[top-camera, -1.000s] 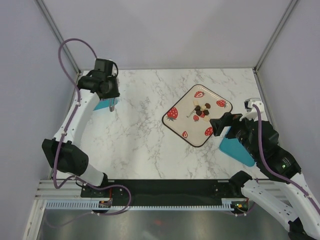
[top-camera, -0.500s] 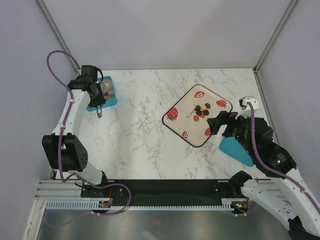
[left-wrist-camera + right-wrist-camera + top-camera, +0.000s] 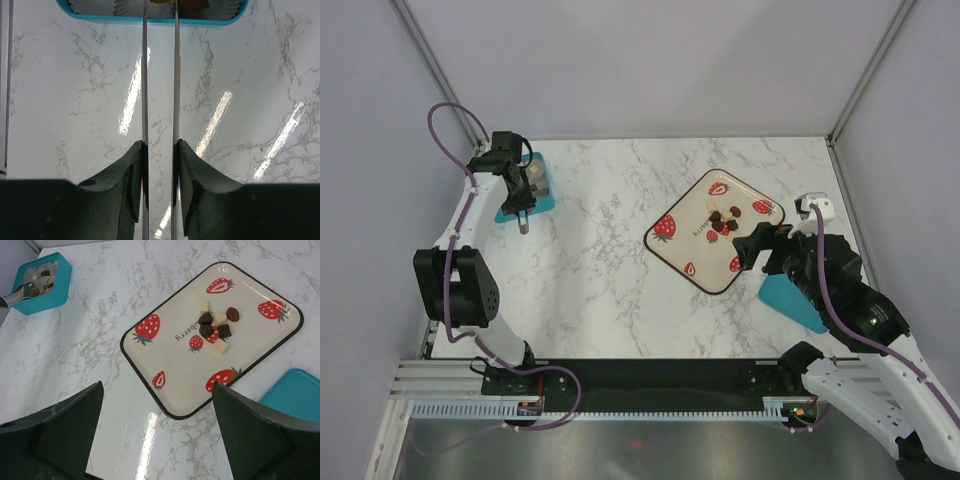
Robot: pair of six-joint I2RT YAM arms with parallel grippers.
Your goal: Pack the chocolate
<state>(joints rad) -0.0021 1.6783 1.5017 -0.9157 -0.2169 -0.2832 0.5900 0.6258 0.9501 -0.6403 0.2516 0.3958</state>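
Teal box (image 3: 150, 19) at far left of the marble table (image 3: 610, 270) is the drop-off point, and the left arm is parked there. The left claw (image 3: 160, 150) is pressed together on the tongs (image 3: 145, 75). Both thin metal blades run out between its fingers, nearly parallel with a narrow gap, and their tips sit over the box rim.

The box holds white fluted paper cups (image 3: 132, 6). A brown piece shows right at the tong tips in the left wrist view. I can't tell whether it's pinched or already sitting in a cup, because the frame edge cuts it off.

The rest of the chocolate (image 3: 216, 325) is a small cluster of dark, mid-brown and pale pieces on the strawberry tray (image 3: 175, 375), right of table centre and well apart from the box.

The right claw (image 3: 755, 246) is spread wide and holds nothing. It hovers just beside the tray's near-right edge, with the teal lid (image 3: 295, 390) lying under that arm.

Step in hand, as I read it, is placing one piece into the box, mid-task, with several pieces left to move.

Next move as I see it:
- let the tongs spring open and lift clear of the cups
- swing the left arm across to the tray
- bring the tips down astride one outer piece, since the cluster is tight and neighbours will get nudged
- squeeze gently, because the pieces are small and the blades are slick

The lid goes on last, probably with the right arm.
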